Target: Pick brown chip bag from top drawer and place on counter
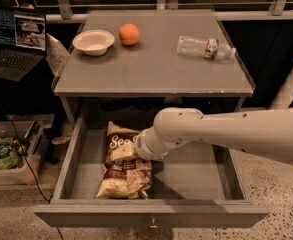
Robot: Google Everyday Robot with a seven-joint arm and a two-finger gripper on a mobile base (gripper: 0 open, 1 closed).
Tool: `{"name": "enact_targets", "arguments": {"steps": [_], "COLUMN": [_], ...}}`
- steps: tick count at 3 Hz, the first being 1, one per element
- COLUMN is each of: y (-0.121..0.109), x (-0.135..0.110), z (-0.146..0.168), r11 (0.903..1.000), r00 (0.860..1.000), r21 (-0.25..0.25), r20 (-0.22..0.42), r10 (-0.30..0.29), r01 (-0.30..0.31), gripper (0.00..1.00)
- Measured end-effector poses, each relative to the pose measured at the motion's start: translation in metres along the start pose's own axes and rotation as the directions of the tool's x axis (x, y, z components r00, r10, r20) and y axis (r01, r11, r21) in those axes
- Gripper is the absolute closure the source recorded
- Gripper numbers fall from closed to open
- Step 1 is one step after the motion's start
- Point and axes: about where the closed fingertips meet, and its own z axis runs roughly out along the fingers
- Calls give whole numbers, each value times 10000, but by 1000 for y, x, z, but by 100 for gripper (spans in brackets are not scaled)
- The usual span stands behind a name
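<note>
End effector [124,152] over brown chip bag [125,179] inside top drawer [195,176].

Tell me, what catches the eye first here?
A thick white arm reaches from the right into the open drawer, its tool at a brown chip bag. On the counter above sit a bowl, an orange and a plastic bottle on its side.

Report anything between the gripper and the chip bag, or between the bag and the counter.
Nothing visible. The gripper is directly over the chip bag in the open drawer. On the counter, the bowl, orange and bottle sit toward the back, away from its front edge.
</note>
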Motion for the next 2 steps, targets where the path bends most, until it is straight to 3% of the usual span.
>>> {"name": "enact_targets", "arguments": {"steps": [2], "y": [0], "x": [0], "z": [0], "r11": [10000], "r00": [10000], "r21": [0], "r20": [0], "r10": [0], "r01": [0], "gripper": [68]}}
